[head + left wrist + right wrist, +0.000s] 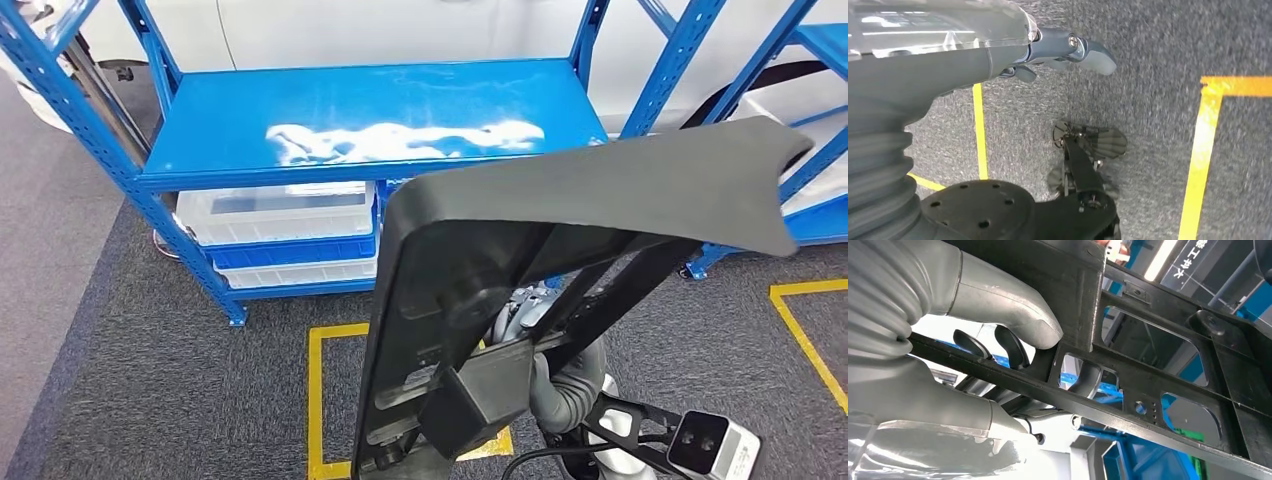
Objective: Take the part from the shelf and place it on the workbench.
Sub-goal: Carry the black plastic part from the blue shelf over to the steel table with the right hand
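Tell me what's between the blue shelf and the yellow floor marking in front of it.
In the head view, bare grey carpet separates the blue shelf from the yellow floor marking; the black part, held in the right hand, overlaps that stretch.

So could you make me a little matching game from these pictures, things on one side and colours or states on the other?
Things:
1. shelf
2. part
3. floor lines
4. left hand

Descriptions:
A. yellow
B. black, held up by the right hand
C. blue, top board bare and scuffed
D. hangs over the carpet, holding nothing

Pairs: 1-C, 2-B, 3-A, 4-D
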### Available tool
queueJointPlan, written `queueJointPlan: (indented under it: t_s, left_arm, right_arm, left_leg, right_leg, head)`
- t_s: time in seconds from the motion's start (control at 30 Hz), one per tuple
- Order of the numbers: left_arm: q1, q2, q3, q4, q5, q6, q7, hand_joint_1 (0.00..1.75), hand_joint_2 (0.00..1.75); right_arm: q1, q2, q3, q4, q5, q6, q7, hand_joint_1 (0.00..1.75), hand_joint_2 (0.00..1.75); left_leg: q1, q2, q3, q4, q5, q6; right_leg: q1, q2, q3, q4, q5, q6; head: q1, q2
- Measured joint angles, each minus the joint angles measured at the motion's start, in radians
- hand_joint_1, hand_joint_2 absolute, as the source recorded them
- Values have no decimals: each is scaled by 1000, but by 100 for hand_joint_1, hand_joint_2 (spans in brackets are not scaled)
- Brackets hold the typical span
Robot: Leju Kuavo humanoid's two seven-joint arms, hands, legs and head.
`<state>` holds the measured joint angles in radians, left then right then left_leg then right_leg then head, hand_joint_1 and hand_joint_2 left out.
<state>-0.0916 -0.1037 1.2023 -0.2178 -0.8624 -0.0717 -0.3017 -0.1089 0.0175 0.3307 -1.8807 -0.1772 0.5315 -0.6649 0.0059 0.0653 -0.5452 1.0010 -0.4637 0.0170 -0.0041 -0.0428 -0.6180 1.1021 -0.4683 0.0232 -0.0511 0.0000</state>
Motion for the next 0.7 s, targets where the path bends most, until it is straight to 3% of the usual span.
queueJointPlan:
  t_s: [0.07,0.13,0.17,0.23,0.27,0.33,0.37,0.4,0.47,0.53,0.6,0.67,0.7]
  left_arm:
    - [0,0,5,0,5,1,2,0,175]
    - [0,1,10,0,8,5,6,0,175]
    - [-1,3,12,0,8,7,7,0,175]
    - [-2,10,13,0,8,9,9,0,175]
    - [0,14,14,-1,7,9,10,0,175]
    - [4,22,14,-1,3,10,11,0,175]
    - [5,28,14,-1,0,9,10,0,175]
    - [6,34,14,-1,-5,8,8,0,175]
    - [5,47,14,-1,-15,3,4,0,175]
    - [5,58,14,-1,-20,-1,-4,0,175]
    - [5,64,14,-2,-20,-1,-19,0,175]
    - [2,67,14,-2,-20,4,-42,0,175]
    - [0,68,14,-2,-20,8,-52,0,175]
  right_arm:
    - [-5,0,-1,-3,-3,1,0,175,175]
    - [-8,-1,-7,-4,-9,4,0,175,175]
    - [-8,-2,-13,-5,-11,7,0,175,175]
    - [-8,-2,-29,-6,-12,23,0,175,175]
    - [-7,-1,-38,-7,-7,34,0,175,175]
    - [1,8,-61,-13,12,61,0,175,175]
    - [8,15,-72,-20,23,71,0,175,175]
    - [15,25,-81,-31,34,78,0,175,175]
    - [27,46,-93,-63,50,75,0,175,175]
    - [32,66,-97,-101,62,62,0,175,175]
    - [36,78,-97,-132,68,49,0,175,175]
    - [40,82,-97,-161,68,35,0,175,175]
    - [40,82,-97,-173,67,26,0,175,175]
  left_leg:
    - [-5,15,1,2,-4,-8]
    - [-8,36,2,2,-5,-17]
    - [-7,34,2,6,-11,-23]
    - [-3,-2,-15,53,-48,-32]
    - [-1,-28,-38,108,-83,-36]
    - [1,-51,-96,243,-146,-40]
    - [2,-54,-115,287,-157,-42]
    - [3,-55,-116,292,-145,-43]
    - [7,-67,-70,192,-77,-43]
    - [14,-111,-13,66,-28,-40]
    - [14,-136,7,20,-24,-34]
    - [13,-117,7,14,-20,-22]
    - [14,-106,8,11,-16,-14]
  right_leg:
    - [10,-33,35,-81,21,-14]
    - [13,-19,31,-89,22,-27]
    - [11,-8,30,-92,25,-33]
    - [5,14,29,-99,33,-45]
    - [2,24,29,-101,36,-49]
    - [2,48,25,-100,39,-54]
    - [2,62,24,-99,40,-54]
    - [1,76,24,-98,41,-53]
    - [0,103,24,-92,41,-50]
    - [1,128,19,-83,39,-42]
    - [0,149,9,-77,43,-28]
    - [-2,163,1,-77,48,-15]
    - [-1,151,-4,-68,42,-9]
  head:
    - [0,0]
    - [0,0]
    - [0,0]
    - [0,0]
    - [0,0]
    - [0,0]
    - [0,0]
    - [0,0]
    - [0,0]
    - [0,0]
    - [0,0]
    - [0,0]
    - [0,0]
